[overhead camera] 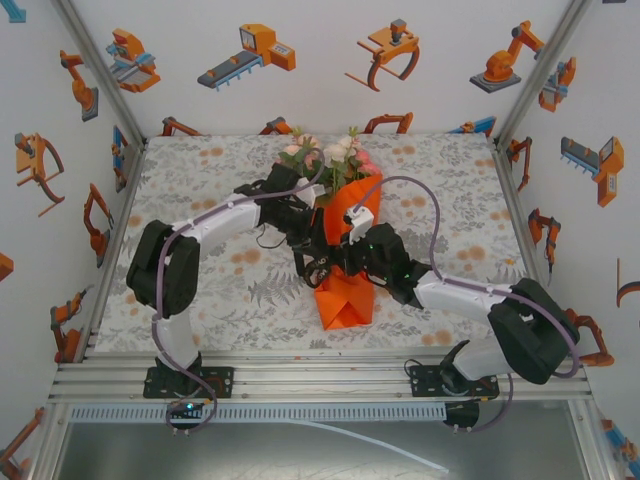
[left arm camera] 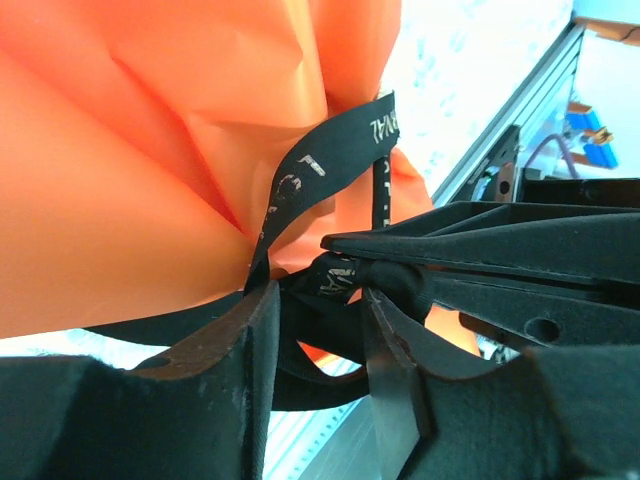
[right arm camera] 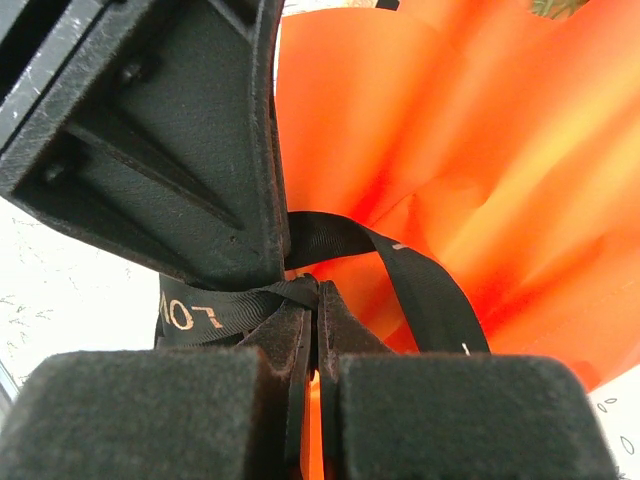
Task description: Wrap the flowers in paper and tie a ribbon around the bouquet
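Ribbon (right arm camera: 420,275) is pinched in the right gripper (right arm camera: 312,300), jaws pressed together on it, evidently to hold tension for the knot. The left gripper (left arm camera: 320,315) stands apart, strands looping between its jaws. Both work at the waist of the bouquet (overhead camera: 340,300), lying mid-way across the table (overhead camera: 200,290); the flowers (overhead camera: 330,152) point away, unobstructed.

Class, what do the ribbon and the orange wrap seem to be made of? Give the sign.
The ribbon looks like woven fabric, matte black with fine ribbing and pale printed lettering; it bends in soft loops. The paper seems thin paper, bright orange, slightly glossy; it holds sharp creases and light glows through it.
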